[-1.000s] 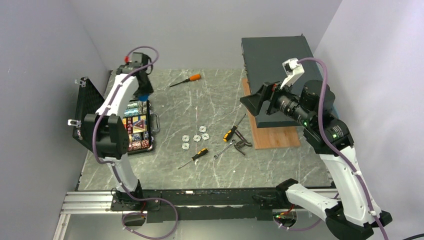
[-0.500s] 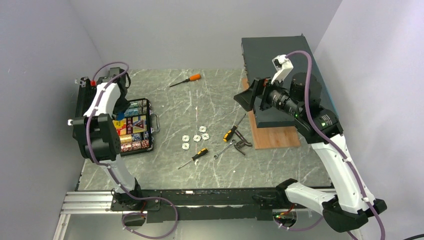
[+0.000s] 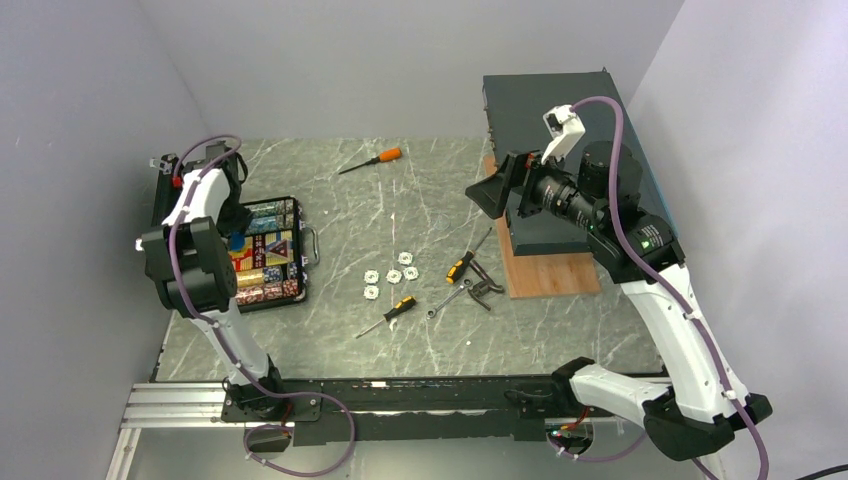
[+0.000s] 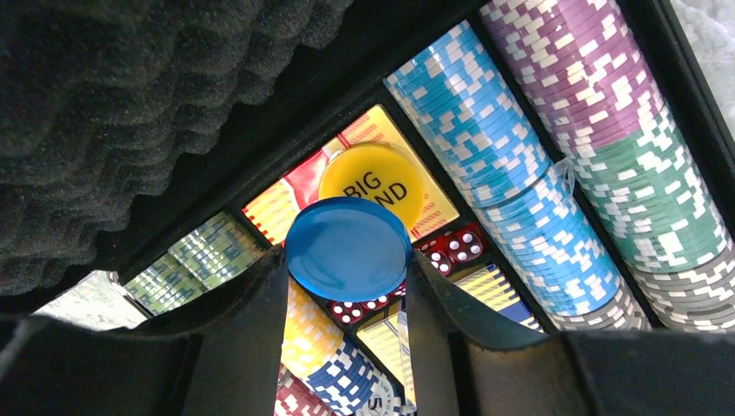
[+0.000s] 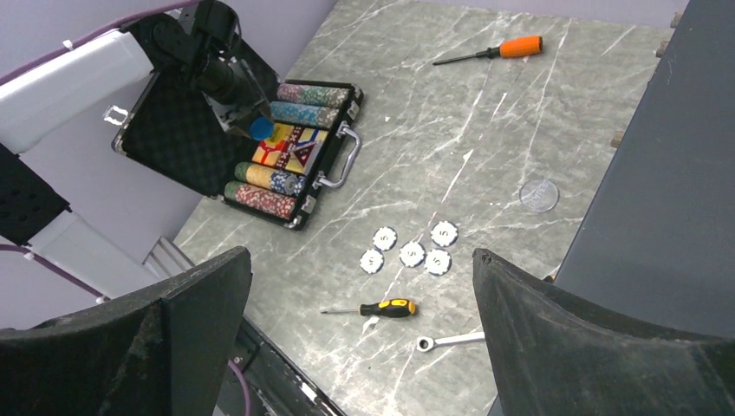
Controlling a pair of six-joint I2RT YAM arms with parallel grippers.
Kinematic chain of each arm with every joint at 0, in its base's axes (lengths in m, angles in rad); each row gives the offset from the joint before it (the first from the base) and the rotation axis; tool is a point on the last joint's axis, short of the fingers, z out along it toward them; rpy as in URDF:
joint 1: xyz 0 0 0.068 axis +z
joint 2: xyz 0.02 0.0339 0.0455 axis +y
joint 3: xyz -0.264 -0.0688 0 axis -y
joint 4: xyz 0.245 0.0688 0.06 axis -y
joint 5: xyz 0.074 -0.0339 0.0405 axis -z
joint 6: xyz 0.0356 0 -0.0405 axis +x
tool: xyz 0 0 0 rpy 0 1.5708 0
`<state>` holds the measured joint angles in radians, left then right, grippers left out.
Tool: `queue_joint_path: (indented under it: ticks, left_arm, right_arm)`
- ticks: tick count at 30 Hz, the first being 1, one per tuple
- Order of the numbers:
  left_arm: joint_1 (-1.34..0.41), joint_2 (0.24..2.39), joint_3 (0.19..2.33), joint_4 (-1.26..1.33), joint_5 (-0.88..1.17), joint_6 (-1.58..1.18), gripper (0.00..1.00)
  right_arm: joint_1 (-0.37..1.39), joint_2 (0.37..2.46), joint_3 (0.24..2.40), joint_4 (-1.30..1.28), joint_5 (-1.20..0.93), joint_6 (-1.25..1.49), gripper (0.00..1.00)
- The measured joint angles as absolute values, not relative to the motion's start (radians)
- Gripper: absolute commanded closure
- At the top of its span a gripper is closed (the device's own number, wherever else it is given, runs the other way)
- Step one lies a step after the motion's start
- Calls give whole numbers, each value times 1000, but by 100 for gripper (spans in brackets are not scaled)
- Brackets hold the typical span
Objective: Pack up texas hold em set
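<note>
left hand (image 4: 345,264) grasping blue disc (image 4: 347,245), swung leftward over case (image 5: 165,143) | right hand (image 5: 357,260) spread, barely shifted

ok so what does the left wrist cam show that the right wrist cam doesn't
Only the left wrist view: the yellow disc marked BIG, the red dice beside it, and the lid's egg-crate foam up close.

Only the right wrist view: the whole open case with its handle, loose white chips on the table, the orange-handled screwdriver, the yellow-handled screwdriver and a wrench.

Both: the blue disc gripped in the left end effector over the case, and the rows of chips.
</note>
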<state>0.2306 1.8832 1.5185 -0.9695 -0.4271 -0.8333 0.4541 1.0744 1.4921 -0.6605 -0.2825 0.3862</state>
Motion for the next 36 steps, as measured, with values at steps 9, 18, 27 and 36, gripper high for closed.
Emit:
queue_joint_path:
  ticks: [9,18,27,36]
  left_arm:
    - [252,1917,1518,-953,-390,-833,84]
    - [252,1945,1525,-945,-384,-828,83]
    - [252,1963,1526,-943,-379,-828,62]
    - [252,1963,1531,-944,-382,-812,3]
  right_arm:
    - [455,1082,1493,-657,-295,387,0]
    - [458,1082,1493,-657,-295,388,0]
    - [459,1082,1493,-657,-297,387,0]
    - [460,1082,1493,-657,-297,388,0]
